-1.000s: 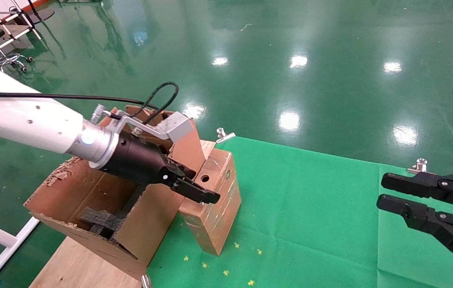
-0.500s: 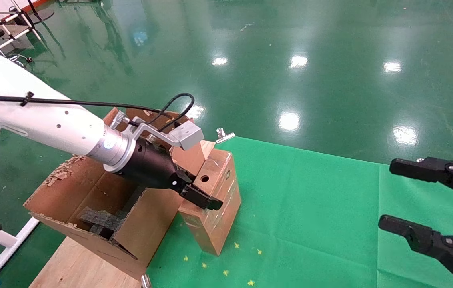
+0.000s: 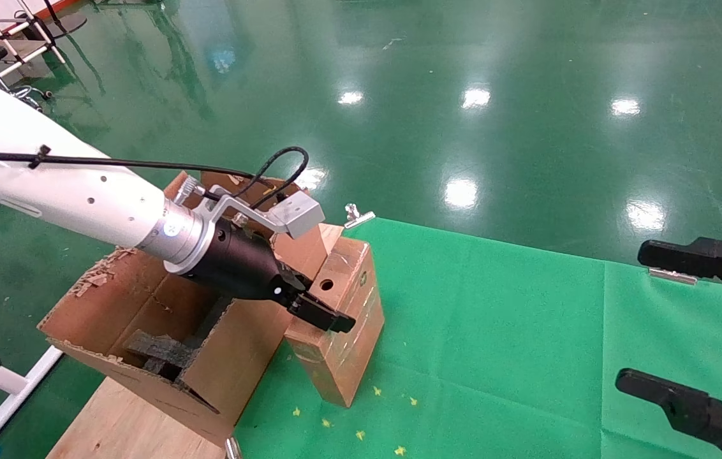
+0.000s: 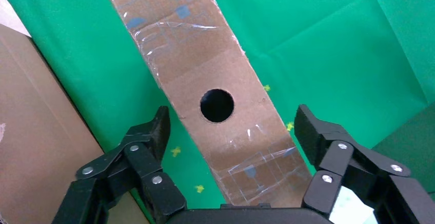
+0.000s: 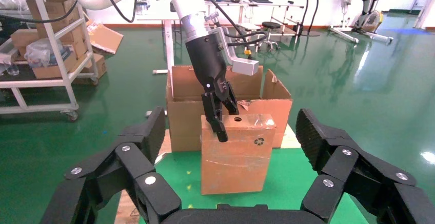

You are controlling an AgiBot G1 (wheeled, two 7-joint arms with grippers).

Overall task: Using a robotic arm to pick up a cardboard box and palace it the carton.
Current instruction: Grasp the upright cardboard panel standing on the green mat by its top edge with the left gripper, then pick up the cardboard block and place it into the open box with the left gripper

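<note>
I'm angling my left gripper [image 3: 323, 315] down over the cardboard box [image 3: 342, 319], fingers spread astride it (nothing gripped); right gripper [image 3: 686, 331] is idling wide open.

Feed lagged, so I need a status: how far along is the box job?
Done: the left tool is at the top of the cardboard box, jaws open either side. In hand: no grip; the box stands on the green cloth. Left: close, lift, place in the carton. The right tool is open, off to the right.
</note>
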